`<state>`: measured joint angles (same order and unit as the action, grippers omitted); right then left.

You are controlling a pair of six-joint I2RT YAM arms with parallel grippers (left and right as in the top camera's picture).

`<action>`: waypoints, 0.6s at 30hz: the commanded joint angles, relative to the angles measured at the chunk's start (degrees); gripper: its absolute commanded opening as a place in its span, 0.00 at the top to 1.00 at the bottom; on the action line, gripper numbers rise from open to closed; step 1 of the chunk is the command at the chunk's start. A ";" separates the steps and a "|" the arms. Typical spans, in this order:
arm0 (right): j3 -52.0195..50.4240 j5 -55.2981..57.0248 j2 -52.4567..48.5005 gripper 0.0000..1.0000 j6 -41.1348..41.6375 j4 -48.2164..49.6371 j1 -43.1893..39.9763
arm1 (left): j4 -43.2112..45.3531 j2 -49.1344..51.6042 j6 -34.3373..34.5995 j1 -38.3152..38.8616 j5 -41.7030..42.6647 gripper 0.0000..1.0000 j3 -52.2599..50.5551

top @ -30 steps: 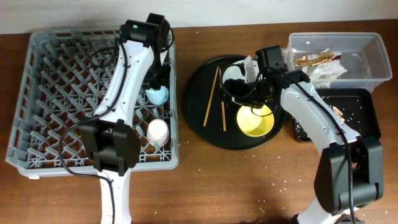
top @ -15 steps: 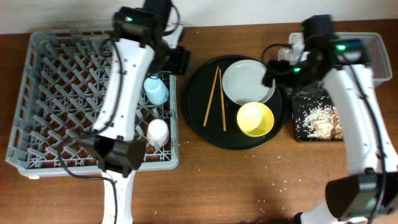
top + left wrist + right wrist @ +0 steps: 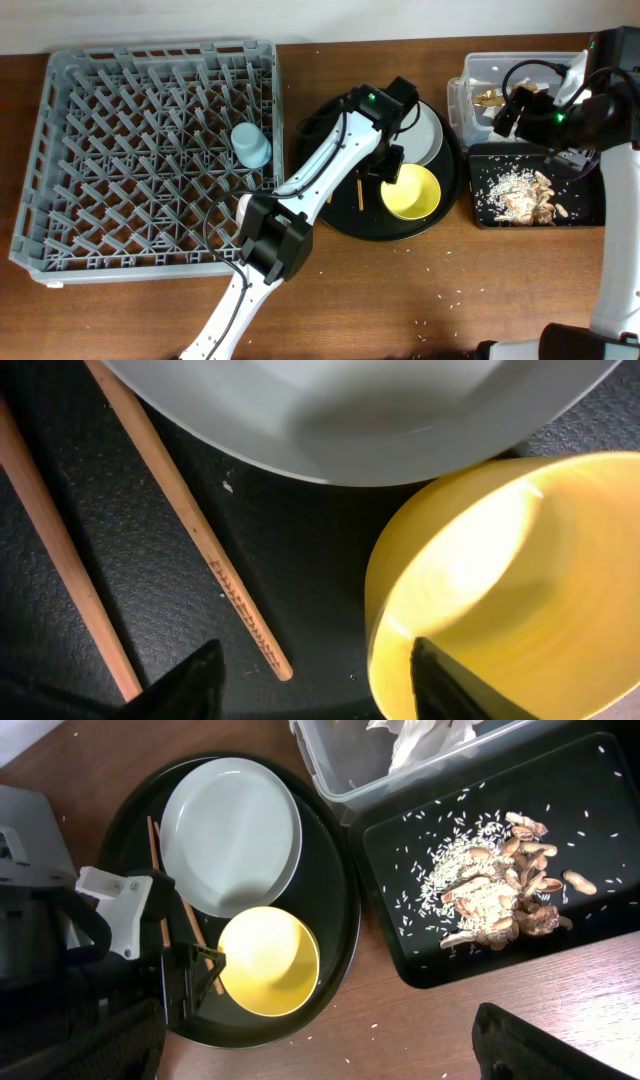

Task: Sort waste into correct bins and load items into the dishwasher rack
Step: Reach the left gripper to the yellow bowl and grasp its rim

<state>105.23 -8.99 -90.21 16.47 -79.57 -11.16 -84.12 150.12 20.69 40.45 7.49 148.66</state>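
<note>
Now the left gripper (image 3: 315,688) hung over the round tray (image 3: 330,900) mid-bench. Its fingers were spread astride the yellow bowl's (image 3: 411,192) rim, one inside and one outside by the chopsticks (image 3: 180,500). The plate (image 3: 428,135) lay just behind the bowl. The right gripper (image 3: 320,1045), spread and empty, hovered by the tub (image 3: 530,65) at the back right corner. A blue cup (image 3: 250,146) stood in the rack (image 3: 120,150) by the left edge.

The overhead camera looks straight down on the whole worktop (image 3: 400,300). The left wrist camera sits very close, the yellow bowl (image 3: 500,580) just ahead of its pincer (image 3: 315,680). The right wrist camera looks down from higher, sharing that bowl and the plate (image 3: 232,832) with both others.
</note>
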 commanded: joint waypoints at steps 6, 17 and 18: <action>0.70 0.70 0.04 0.01 -0.15 -0.17 -0.13 | 1.44 1.99 0.98 1.62 0.17 0.62 0.07; 0.70 0.87 -0.15 0.01 -1.22 -0.17 -0.13 | 3.41 2.45 0.96 3.30 -1.53 0.78 -0.59; 0.70 0.90 -0.15 0.02 -1.25 -0.17 -0.13 | 3.54 2.45 0.96 3.28 -1.55 0.84 -0.59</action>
<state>105.23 -8.97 -90.21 16.08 -79.57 -11.16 -80.73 151.52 21.43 43.59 6.59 148.59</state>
